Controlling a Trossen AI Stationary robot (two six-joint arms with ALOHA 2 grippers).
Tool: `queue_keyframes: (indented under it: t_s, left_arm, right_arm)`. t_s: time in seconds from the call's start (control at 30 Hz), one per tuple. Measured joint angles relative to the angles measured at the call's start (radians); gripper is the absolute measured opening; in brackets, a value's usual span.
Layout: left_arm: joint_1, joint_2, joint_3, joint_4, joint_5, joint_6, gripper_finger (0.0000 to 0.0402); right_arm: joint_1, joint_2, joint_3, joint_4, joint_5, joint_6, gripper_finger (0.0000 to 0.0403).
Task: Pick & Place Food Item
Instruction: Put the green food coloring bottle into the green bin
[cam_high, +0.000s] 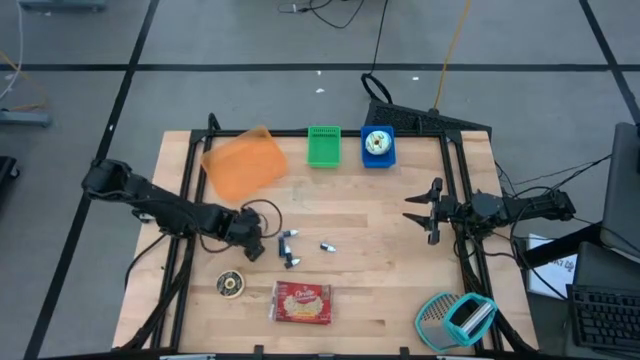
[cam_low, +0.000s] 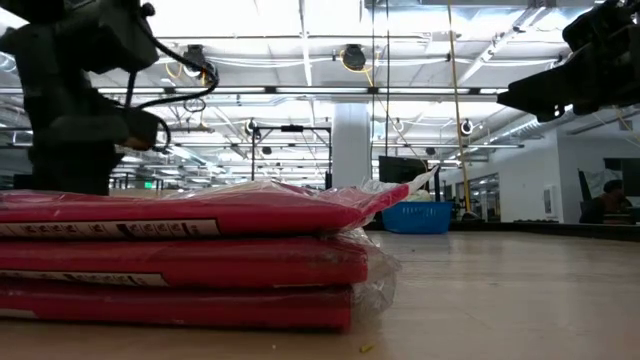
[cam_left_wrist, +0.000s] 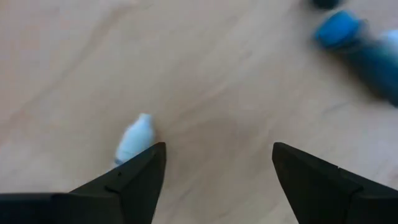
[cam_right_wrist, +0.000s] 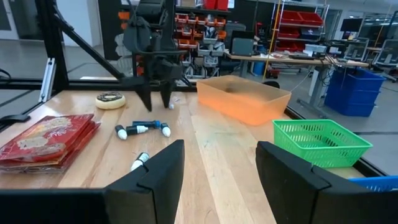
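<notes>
A stack of three red food packets (cam_high: 302, 303) lies flat near the table's front edge and fills the lower left of the low view (cam_low: 180, 260). A round donut-like item (cam_high: 230, 285) lies to its left. My left gripper (cam_high: 258, 248) points down over bare wood left of centre, open (cam_left_wrist: 217, 149). A small white piece (cam_left_wrist: 134, 140) lies on the table beside one of its fingers. Small blue-and-white tubes (cam_high: 289, 248) lie just to its right. My right gripper (cam_high: 418, 211) waits open at the table's right side, level (cam_right_wrist: 217, 149).
An orange tray (cam_high: 245, 162), a green basket (cam_high: 323, 145) and a blue basket (cam_high: 377, 146) holding a round item stand along the far edge. A teal and white tool (cam_high: 455, 318) lies at the front right. Another small tube (cam_high: 327, 245) lies at mid-table.
</notes>
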Motion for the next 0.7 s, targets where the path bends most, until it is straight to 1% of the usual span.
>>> queue_keyframes:
  t_s: [0.1,0.2,0.27,0.37,0.57,0.7]
  left_arm:
    - [0.011,-0.052,0.003,-0.102,-0.022,0.000,0.0296]
    - [0.014,-0.087,0.002,-0.205,-0.093,-0.014,0.0296]
    - [0.014,-0.099,0.002,-0.230,-0.119,-0.018,0.0296]
    - [0.014,-0.106,0.003,-0.281,-0.124,-0.010,0.0296]
    - [0.014,-0.106,0.003,-0.420,-0.125,-0.141,0.0296]
    - [0.014,-0.111,0.003,-0.428,-0.125,-0.158,0.0296]
  right_arm:
    - [0.000,0.000,0.000,0.000,0.000,0.000,0.0187]
    - [0.000,0.000,0.000,0.000,0.000,0.000,0.0187]
    - [0.000,0.000,0.000,0.000,0.000,0.000,0.0187]
    - [0.000,0.000,0.000,0.000,0.000,0.000,0.0187]
    - [0.000,0.000,0.000,0.000,0.000,0.000,0.0187]
    - [0.000,0.000,0.000,0.000,0.000,0.000,0.0187]
